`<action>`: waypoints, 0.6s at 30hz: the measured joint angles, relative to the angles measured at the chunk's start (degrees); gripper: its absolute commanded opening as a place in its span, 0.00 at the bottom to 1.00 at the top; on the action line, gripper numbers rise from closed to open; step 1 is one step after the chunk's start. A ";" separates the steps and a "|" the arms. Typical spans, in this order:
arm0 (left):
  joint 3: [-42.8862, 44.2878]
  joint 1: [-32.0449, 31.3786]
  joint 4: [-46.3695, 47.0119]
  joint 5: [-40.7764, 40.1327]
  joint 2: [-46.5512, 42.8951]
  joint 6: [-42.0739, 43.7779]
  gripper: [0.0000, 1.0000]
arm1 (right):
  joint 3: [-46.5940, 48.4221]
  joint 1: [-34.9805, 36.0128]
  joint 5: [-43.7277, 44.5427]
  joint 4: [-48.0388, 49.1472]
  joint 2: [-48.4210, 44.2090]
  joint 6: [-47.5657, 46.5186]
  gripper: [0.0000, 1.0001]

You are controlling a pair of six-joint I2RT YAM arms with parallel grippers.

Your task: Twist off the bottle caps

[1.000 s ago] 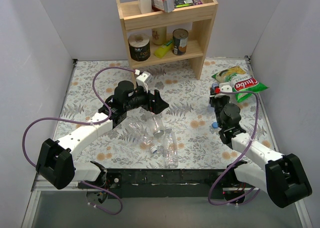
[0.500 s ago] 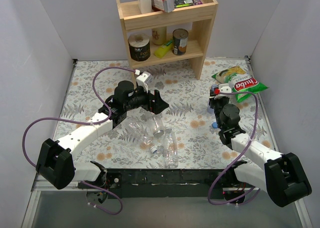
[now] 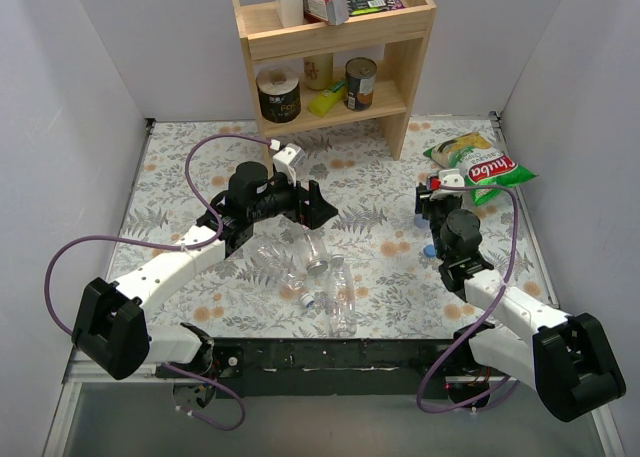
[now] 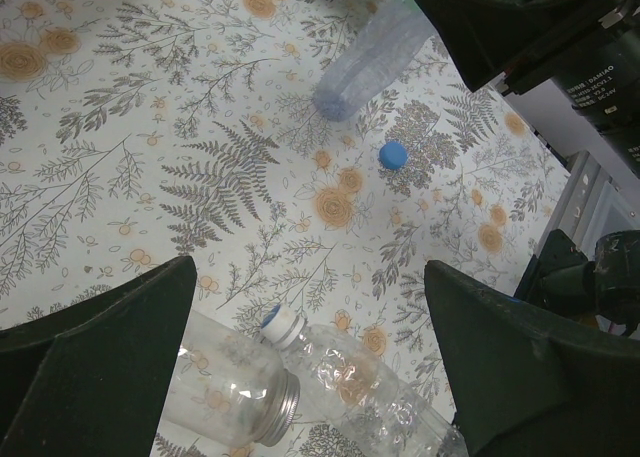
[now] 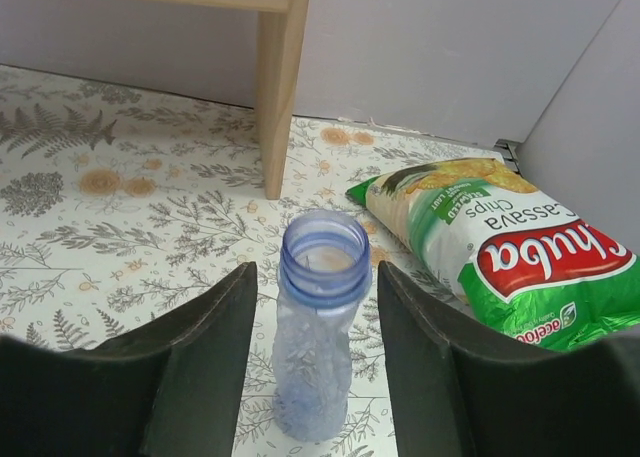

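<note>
A slim blue-tinted bottle (image 5: 320, 327) stands upright with its mouth open and no cap on it. My right gripper (image 5: 318, 277) is open around it, with a finger on each side and a gap to each. In the top view this gripper (image 3: 430, 199) mostly hides the bottle. A loose blue cap (image 3: 430, 250) lies near it and also shows in the left wrist view (image 4: 393, 154). My left gripper (image 4: 308, 269) is open above a wide-mouthed bottle (image 4: 225, 392) with a silver rim. A colourless bottle (image 4: 375, 387) lies beside that one with a blue cap (image 4: 283, 322) on it. A third colourless bottle (image 3: 283, 269) lies nearby.
A wooden shelf (image 3: 330, 57) with tin cans and a yellow bottle stands at the back. Its leg (image 5: 280, 87) is just behind the blue-tinted bottle. A chips bag (image 5: 500, 237) lies at the right, next to the wall. White walls close both sides.
The right arm has shifted very slightly. The left arm and the bottles have not moved.
</note>
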 measured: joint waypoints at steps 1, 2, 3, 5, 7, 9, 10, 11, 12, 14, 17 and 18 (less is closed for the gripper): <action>0.00 0.00 0.00 0.02 0.00 0.00 0.98 | -0.02 0.00 0.09 -0.33 0.00 -0.02 0.73; 0.00 0.00 0.00 0.04 0.00 0.00 0.98 | -0.02 0.00 0.33 -0.52 0.00 0.00 0.74; 0.00 0.00 -0.02 0.07 0.00 0.00 0.98 | -0.02 0.00 0.48 -0.68 0.00 0.26 0.75; 0.00 0.00 0.00 0.09 0.00 0.02 0.98 | -0.02 0.00 0.92 -1.03 -0.04 0.09 0.77; 0.00 0.00 -0.02 0.09 0.00 0.00 0.98 | -0.04 0.00 1.29 -1.55 -0.24 0.13 0.83; 0.00 0.00 -0.02 0.09 0.00 0.02 0.98 | -0.09 0.00 1.70 -1.84 -0.55 0.33 0.87; 0.00 0.00 -0.02 0.09 0.00 0.02 0.98 | -0.09 0.00 1.95 -1.95 -0.79 0.44 0.90; 0.00 0.00 -0.02 0.09 0.00 0.02 0.98 | -0.09 0.00 2.14 -2.14 -1.11 0.48 0.90; 0.00 0.00 -0.02 0.09 0.00 0.02 0.98 | -0.11 0.00 2.25 -2.32 -1.60 0.68 0.91; 0.00 0.00 -0.02 0.09 0.00 0.02 0.98 | -0.11 -0.04 2.36 -2.84 -2.73 0.87 0.91; 0.00 0.00 -0.02 0.09 0.00 0.02 0.98 | -0.11 -0.11 2.40 -3.54 -4.68 1.03 0.92; 0.00 0.00 -0.02 0.11 0.00 0.02 0.98 | -0.11 -0.11 2.38 -3.93 -5.35 1.03 0.92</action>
